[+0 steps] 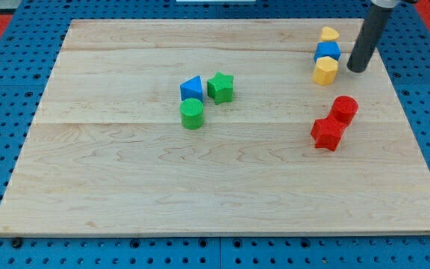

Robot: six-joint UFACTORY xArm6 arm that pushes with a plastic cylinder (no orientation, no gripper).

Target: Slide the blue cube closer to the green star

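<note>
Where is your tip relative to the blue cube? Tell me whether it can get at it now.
Probably yes. My tip sits just to the view's right of the blue cube, with nothing between them. The two yellow blocks flank the cube above and below, leaving its right side open.

Blue triangular block (191, 87) touching green cylinder (192, 113); 2 yellow blocks (325, 70), 2 red blocks (327, 134) right.
</note>
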